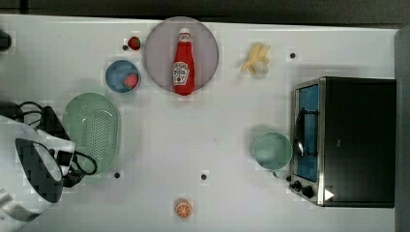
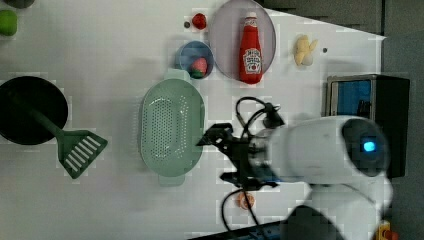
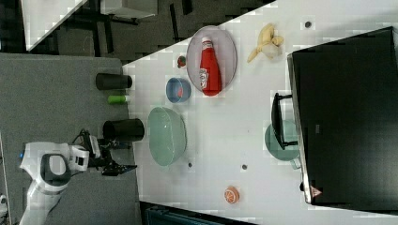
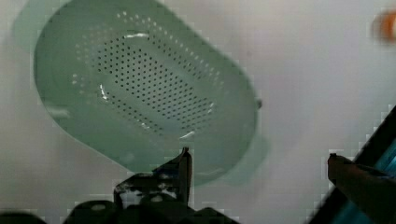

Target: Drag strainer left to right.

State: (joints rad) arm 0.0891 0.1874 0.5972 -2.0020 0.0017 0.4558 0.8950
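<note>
Strainer [image 1: 93,131] sits on the white table [image 1: 193,145] at the top view's left, just below the blue bowl [image 1: 122,76]. Its left edge in the top view is covered by the arm's cabling and white housing, so I can't read that side's rim. In the left view the strainer [image 2: 171,129] shows whole: pale mint plastic, oval, a grid of small holes across the floor, and flat tabs at both ends. Long axis runs up-down in the top view and the left view, mouth facing up. From the right view I see mostly its smooth outer wall [image 3: 166,136].

Gripper [image 2: 220,157] hangs beside the strainer's rim at the left view's right. Fingers are spread wide with nothing between them; in the wrist view one black fingertip [image 4: 185,158] overlaps the strainer's near edge [image 4: 140,93], but it does not touch.

Further out: ketchup bottle [image 1: 183,62] lying on a grey round plate [image 1: 157,48], smooth teal cup [image 1: 272,150] against the toaster oven [image 1: 353,140], a peeled banana [image 1: 256,59], an orange half [image 1: 183,209]. In the right view the oven covers part of the cup.
</note>
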